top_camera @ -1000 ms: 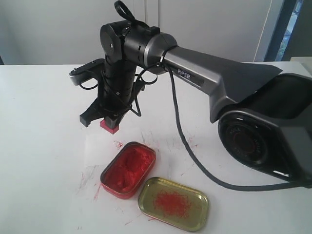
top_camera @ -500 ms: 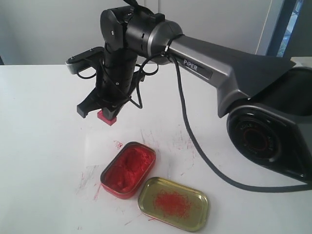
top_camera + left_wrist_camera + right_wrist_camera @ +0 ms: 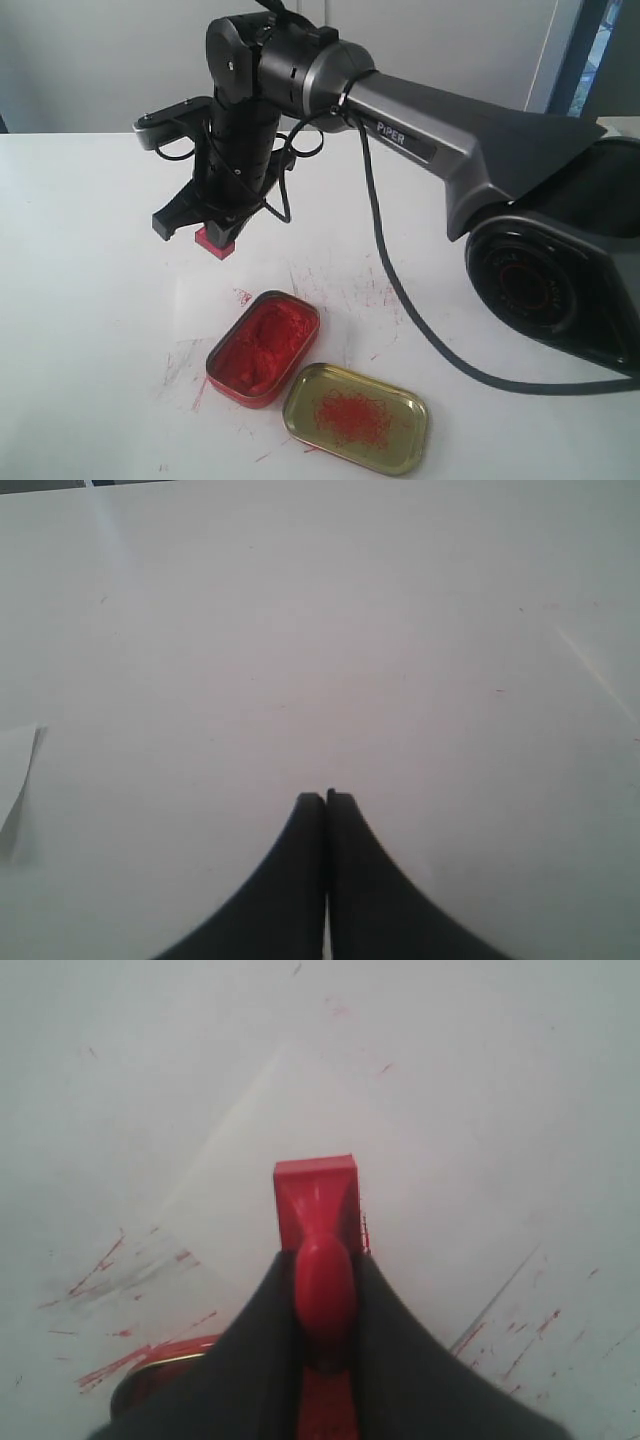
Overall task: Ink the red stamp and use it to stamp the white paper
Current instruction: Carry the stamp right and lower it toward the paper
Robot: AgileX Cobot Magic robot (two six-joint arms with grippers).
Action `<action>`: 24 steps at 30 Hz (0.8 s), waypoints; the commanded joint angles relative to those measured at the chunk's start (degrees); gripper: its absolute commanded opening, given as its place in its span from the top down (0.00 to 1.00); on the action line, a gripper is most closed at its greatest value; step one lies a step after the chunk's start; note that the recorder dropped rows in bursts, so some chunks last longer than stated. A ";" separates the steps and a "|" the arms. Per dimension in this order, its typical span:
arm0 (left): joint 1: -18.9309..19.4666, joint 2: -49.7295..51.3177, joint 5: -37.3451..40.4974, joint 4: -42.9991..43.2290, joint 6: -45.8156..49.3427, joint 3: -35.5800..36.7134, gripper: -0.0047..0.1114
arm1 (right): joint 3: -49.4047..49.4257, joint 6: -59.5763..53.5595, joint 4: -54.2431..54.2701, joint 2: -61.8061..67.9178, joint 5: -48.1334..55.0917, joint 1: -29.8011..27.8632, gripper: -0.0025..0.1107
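The red stamp [image 3: 214,240] hangs in the air, with my right gripper [image 3: 203,233] shut on its stubby handle and its flat base pointing down. It is behind and left of the red-filled ink tin [image 3: 262,347]. In the right wrist view the stamp [image 3: 316,1195] sticks out past the gripper [image 3: 325,1262], above a corner area of the white paper [image 3: 280,1110]. The paper [image 3: 335,295] lies flat behind and left of the ink tin, with red marks around it. My left gripper [image 3: 326,798] is shut with nothing in it over bare white table. It does not show in the exterior view.
A gold tin lid [image 3: 355,417] with red smears sits in front and to the right of the ink tin. The right arm's black cable [image 3: 400,310] trails over the table toward its base [image 3: 540,290]. The ink tin's rim [image 3: 150,1360] shows beside the right fingers.
My right gripper has risen and shifted slightly left with the stamp still held. The tins and paper have not moved.
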 commanded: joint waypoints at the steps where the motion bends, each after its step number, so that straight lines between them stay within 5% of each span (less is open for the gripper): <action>1: 0.13 0.39 0.10 0.05 0.00 -0.21 0.96 | 0.11 1.64 0.28 -1.64 0.05 0.12 0.98; 18: 0.13 0.39 0.10 0.05 0.00 -0.21 0.96 | 0.72 1.15 15.01 -4.26 0.05 -0.08 0.98; 24: 0.13 0.39 0.10 0.05 0.00 -0.21 0.96 | 9.99 -4.84 15.50 -8.70 0.05 -0.23 0.98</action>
